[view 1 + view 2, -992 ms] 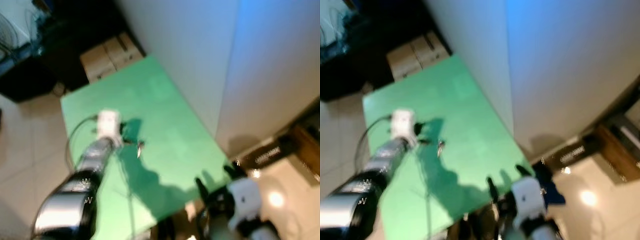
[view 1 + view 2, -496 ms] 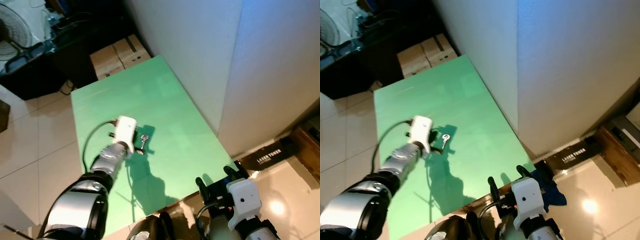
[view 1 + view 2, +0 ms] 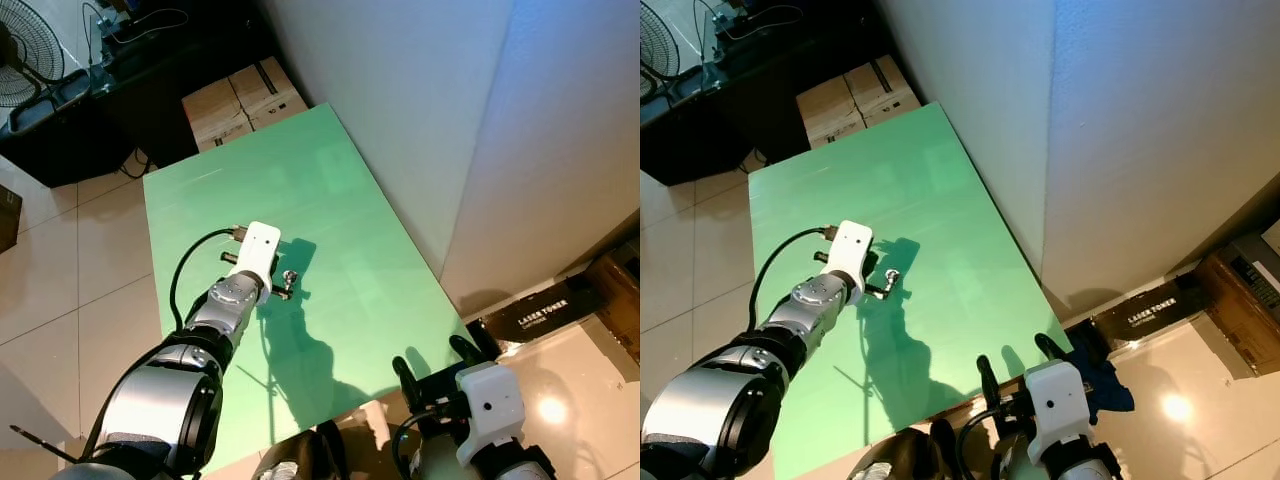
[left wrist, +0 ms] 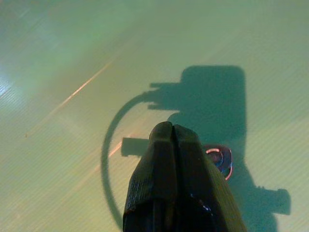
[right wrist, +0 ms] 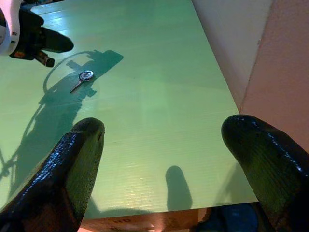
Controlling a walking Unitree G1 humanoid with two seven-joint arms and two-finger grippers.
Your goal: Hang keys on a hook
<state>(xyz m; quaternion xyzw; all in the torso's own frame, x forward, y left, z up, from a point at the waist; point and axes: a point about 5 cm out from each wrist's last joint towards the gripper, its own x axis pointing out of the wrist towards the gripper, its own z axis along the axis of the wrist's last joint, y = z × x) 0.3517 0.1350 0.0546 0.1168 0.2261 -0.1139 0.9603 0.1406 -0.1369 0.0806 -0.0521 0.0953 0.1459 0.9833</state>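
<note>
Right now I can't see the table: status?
Left hand shut, empty, above key. Key flat on green table. Right hand open, at table edge.

Green table [image 3: 370,270] by the wall, key [image 5: 82,79] flat on it

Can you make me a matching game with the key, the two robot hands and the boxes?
Things:
1. key
2. left gripper
3. right gripper
4. cardboard boxes

States:
A. fingers pressed together
B. fingers spread wide
C. on the floor beyond the green table
D. lying flat on the green table

Pairs: 1-D, 2-A, 3-B, 4-C
</note>
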